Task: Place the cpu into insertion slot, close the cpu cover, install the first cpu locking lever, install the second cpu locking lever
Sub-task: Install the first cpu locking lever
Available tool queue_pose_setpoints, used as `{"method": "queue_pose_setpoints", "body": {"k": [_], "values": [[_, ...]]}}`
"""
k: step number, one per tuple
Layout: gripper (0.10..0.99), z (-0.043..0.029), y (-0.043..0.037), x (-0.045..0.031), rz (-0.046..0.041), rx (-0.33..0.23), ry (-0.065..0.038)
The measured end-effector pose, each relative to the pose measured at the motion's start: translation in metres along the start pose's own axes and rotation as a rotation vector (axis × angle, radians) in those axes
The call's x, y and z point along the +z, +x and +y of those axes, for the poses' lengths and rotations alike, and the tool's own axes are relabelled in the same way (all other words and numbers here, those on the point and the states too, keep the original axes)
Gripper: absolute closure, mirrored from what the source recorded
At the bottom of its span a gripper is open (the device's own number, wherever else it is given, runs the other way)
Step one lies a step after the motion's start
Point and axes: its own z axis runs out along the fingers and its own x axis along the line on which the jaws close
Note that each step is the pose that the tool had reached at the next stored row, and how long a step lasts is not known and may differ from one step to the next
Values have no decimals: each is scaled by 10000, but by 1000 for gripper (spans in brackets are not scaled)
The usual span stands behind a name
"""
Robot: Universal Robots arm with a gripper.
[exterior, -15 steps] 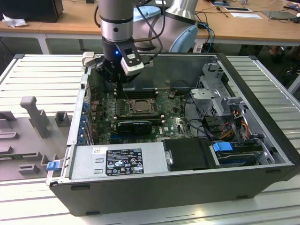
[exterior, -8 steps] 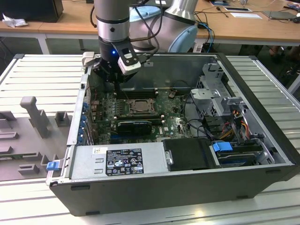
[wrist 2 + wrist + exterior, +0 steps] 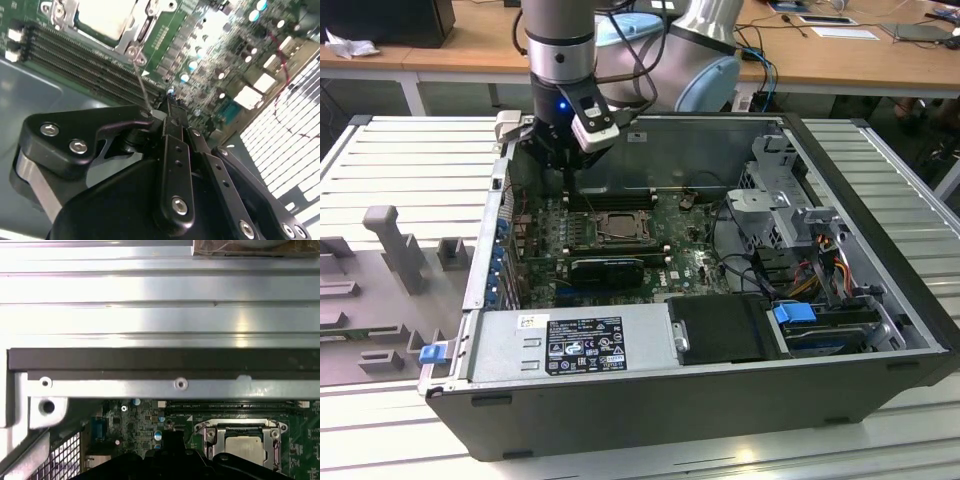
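Note:
The cpu [image 3: 102, 17] is a pale square chip lying in the insertion slot [image 3: 615, 228] on the green motherboard; the first wrist view shows the cpu [image 3: 243, 445] too. The silver cpu cover [image 3: 215, 432] lies flat around the chip, and its frame [image 3: 127, 37] edges the chip. A thin wire locking lever [image 3: 141, 82] rises from the socket's corner to my fingertips. My black gripper [image 3: 167, 102] is shut, its tip against the lever's free end. I cannot tell whether the lever is pinched. In the exterior view the gripper [image 3: 566, 170] hangs just behind the socket, toward that view's left.
Dark memory slots [image 3: 75, 55] run beside the socket. A long black card [image 3: 608, 270] lies in front of the socket, and the power supply [image 3: 570, 345] sits nearer the case front. The case's back wall [image 3: 150, 365] is close to the gripper. Drive cage and cables [image 3: 790, 230] fill the exterior view's right.

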Motion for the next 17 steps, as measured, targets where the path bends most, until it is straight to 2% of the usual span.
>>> {"method": "queue_pose_setpoints", "body": {"k": [4, 6, 9, 10, 14, 17], "values": [[980, 18, -87, 3, 1, -30, -1], [980, 20, -172, 3, 1, -29, -1], [980, 21, -324, 7, 5, -31, -1], [980, 22, -402, 11, 8, -32, 0], [980, 23, -621, 27, 9, -48, 0], [980, 23, -653, 50, 9, -49, -6]]}}
